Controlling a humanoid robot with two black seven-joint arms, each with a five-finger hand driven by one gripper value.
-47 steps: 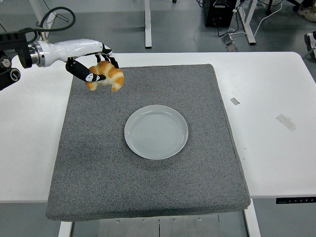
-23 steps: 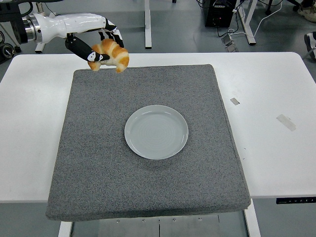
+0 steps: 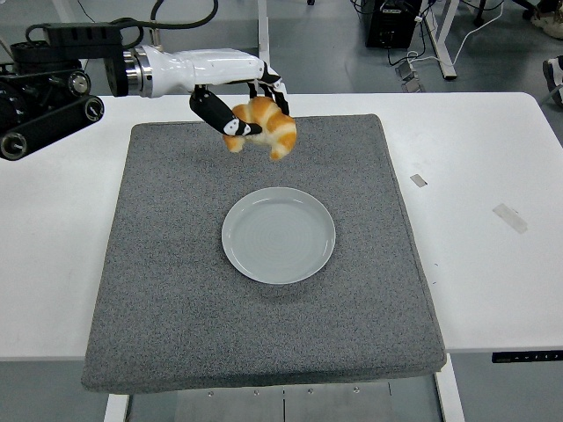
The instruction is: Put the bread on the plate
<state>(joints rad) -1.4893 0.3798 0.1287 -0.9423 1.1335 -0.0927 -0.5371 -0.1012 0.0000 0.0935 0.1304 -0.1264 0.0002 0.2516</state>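
Note:
A golden croissant (image 3: 266, 128) hangs in the air above the far part of the grey mat, held by my left hand (image 3: 246, 112), whose black fingers are curled around it. The white forearm reaches in from the left edge. The round pale plate (image 3: 278, 234) lies in the middle of the mat, nearer to me than the croissant and slightly to its right, with nothing on it. My right arm does not show.
A thick grey mat (image 3: 158, 290) covers most of the white table (image 3: 493, 264). Two bits of tape (image 3: 509, 217) lie on the table to the right. Desk legs and cables stand on the floor behind.
My left hand has carried the croissant rightward, from above the mat's far left corner to a spot just behind the plate. The arm now reaches further in.

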